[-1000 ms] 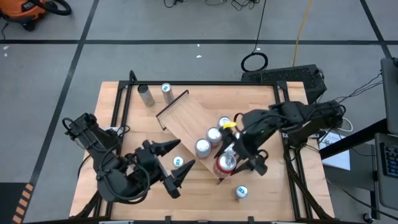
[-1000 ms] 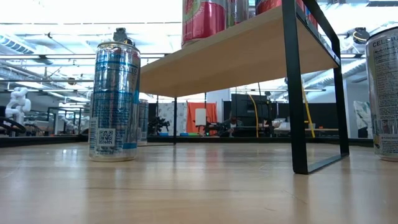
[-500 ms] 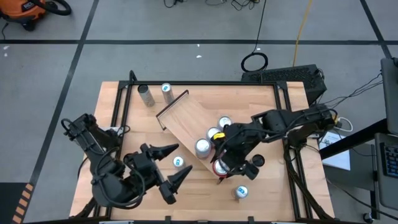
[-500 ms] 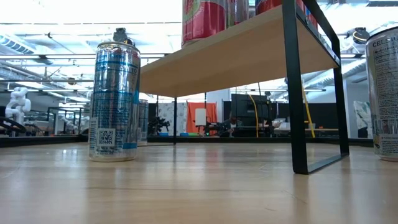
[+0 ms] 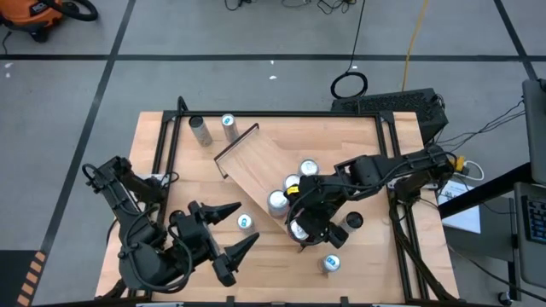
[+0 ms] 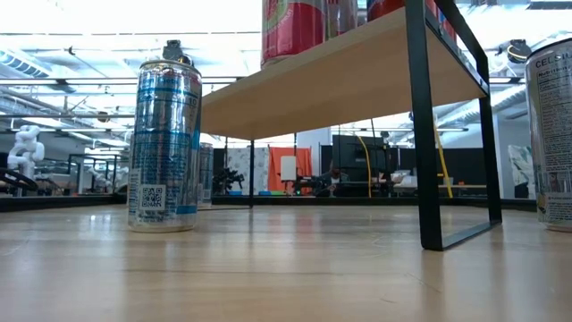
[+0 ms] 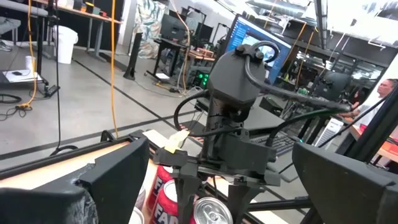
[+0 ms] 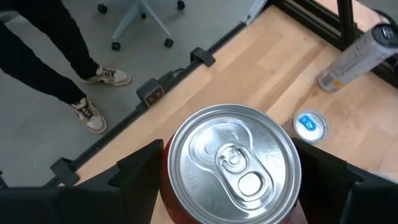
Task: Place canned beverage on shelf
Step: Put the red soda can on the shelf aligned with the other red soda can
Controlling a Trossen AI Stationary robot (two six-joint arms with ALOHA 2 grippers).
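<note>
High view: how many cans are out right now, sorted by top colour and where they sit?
Blue-topped cans on the table: 3
Tall grey cans on the table: 2
Silver-topped cans on the shelf: 3
Red can held in the right gripper: 1
Total: 9

Wooden table (image 5: pixel 358 136) carrying the shelf (image 5: pixel 252 162), sitting askew near the middle. Standing on the shelf's near end: four cans (image 5: pixel 278 201), clustered. Standing directly on the table: two cans (image 5: pixel 228 122) near the far left corner, one (image 5: pixel 245 223) left of the shelf, one right of it, one (image 5: pixel 331 263) near the front edge.
</note>
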